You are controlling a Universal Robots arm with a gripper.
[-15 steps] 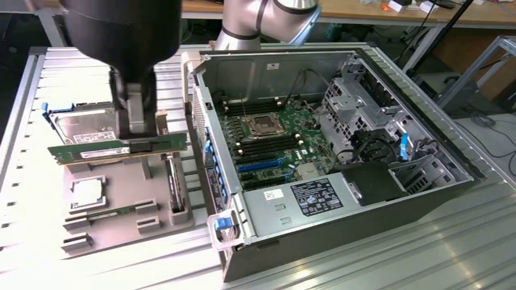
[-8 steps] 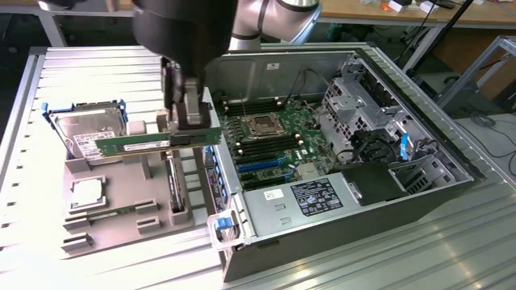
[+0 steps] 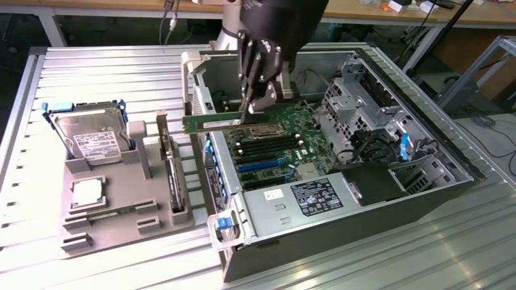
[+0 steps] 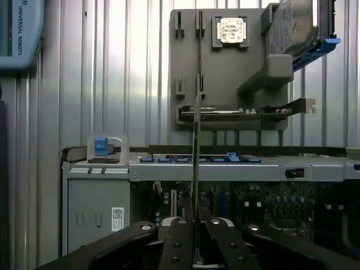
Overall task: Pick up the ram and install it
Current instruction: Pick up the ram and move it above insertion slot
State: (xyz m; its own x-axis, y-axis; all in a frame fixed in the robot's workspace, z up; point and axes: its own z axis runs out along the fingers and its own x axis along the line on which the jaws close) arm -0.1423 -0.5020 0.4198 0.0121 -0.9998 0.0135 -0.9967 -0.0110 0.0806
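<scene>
the open computer case [image 3: 339, 241] lies on its side, motherboard [image 3: 278, 154] facing up. above the board hangs the gripper [image 3: 256, 109] — its fingers [image 4: 179, 239] clamped on the ram [image 3: 211, 123], which is level, most of it jutting from the fingertips toward the exterior view's left.

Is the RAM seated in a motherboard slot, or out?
Out: the ram is clamped in the shut pincer, held above the open computer case, clear of the motherboard.

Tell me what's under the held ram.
The motherboard and its black slots, inside the open computer case. The ram, clamped in the gripper, hides the board strip directly beneath it.
</scene>
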